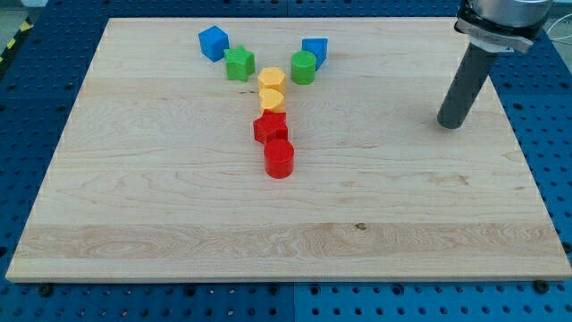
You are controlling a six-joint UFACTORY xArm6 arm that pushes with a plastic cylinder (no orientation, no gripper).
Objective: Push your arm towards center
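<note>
Wooden table (pixel 179 206) is seen on a blue perforated base (pixel 36 80). A claw state cannot be told: the arm ends in a plain dark rod (pixel 466 85), seen coming down from the view's top right corner. My tip (pixel 452 124) is set on the table near its right edge, in the upper half, touching no block and well apart from all of them.

Blocks are laid out in a Y to the view's left of my tip. Nearest are the red cylinder (pixel 279 158), at about the table's centre, and the red star-like block (pixel 271 128) touching it from above. Two yellow blocks are stacked up the stem, lower yellow block (pixel 272 97) and upper yellow block (pixel 272 80), touching each other. The right branch is formed by a green cylinder (pixel 304 67) and a blue block (pixel 314 50) behind it. The left branch is formed by a green star-like block (pixel 239 64) and a blue cube (pixel 214 42), farthest from my tip.
</note>
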